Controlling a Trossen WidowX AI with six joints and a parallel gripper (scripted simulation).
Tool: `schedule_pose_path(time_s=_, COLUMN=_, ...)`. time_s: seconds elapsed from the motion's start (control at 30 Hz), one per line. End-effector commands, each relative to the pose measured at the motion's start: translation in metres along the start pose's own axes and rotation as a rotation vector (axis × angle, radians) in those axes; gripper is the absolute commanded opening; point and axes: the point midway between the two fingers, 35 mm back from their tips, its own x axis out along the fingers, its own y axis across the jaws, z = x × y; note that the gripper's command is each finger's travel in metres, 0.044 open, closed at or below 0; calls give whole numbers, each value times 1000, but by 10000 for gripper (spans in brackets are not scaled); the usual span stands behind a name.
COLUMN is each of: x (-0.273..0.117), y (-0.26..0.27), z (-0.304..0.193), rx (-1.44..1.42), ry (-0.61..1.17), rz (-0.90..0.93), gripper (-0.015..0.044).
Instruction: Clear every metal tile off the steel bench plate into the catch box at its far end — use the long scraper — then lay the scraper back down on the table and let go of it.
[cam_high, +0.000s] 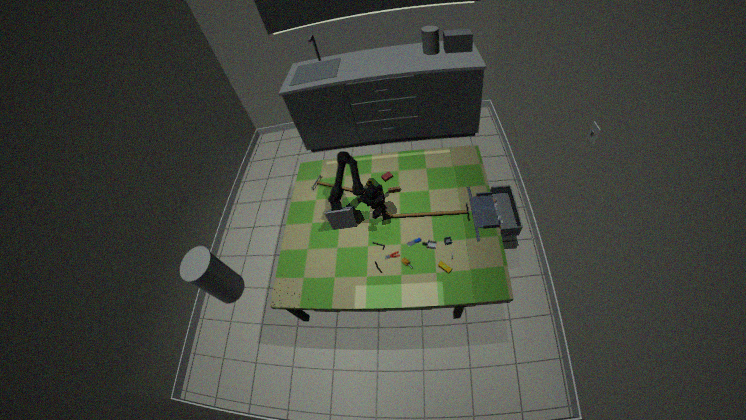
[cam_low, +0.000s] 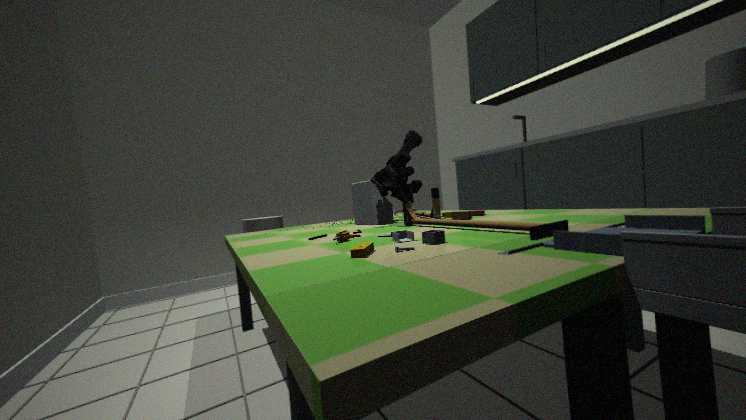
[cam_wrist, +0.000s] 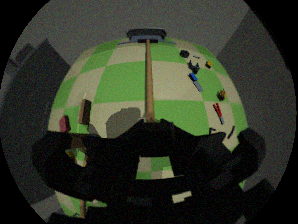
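Observation:
My gripper (cam_high: 387, 214) (cam_low: 409, 208) (cam_wrist: 152, 121) is shut on the near end of the long scraper's wooden handle (cam_high: 428, 213) (cam_low: 475, 223) (cam_wrist: 149, 80). The handle points straight toward the steel plate (cam_high: 484, 212) (cam_low: 584, 241). The scraper's dark blade (cam_high: 467, 211) (cam_low: 549, 230) (cam_wrist: 148, 41) is at the plate's near edge, between its flared side guides; its exact height is unclear. The grey catch box (cam_high: 516, 214) (cam_low: 683, 266) (cam_wrist: 146, 32) is at the plate's far end. A few small pale specks, probably metal tiles, show around where plate and box meet; which side they lie on is unclear.
A second scraper (cam_high: 316, 182) lies behind the arm. A grey block (cam_high: 342, 218) (cam_low: 364, 203) is beside the arm's base. A red block (cam_high: 386, 176) (cam_wrist: 64, 123) and brown block (cam_high: 394, 189) (cam_wrist: 85, 111) lie behind the handle. Red pliers (cam_high: 392, 255), a yellow block (cam_high: 444, 267) (cam_low: 362, 250) and several small tools lie in front.

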Motion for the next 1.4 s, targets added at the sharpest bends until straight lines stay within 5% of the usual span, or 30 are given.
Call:
schedule_pose_path(time_s=0.0, x=0, y=0, z=0, rx=0, ry=0, rz=0, gripper=0)
schedule_pose_path(time_s=1.37, x=-3, y=4, z=-1, rx=-11, ry=9, rz=7, gripper=0)
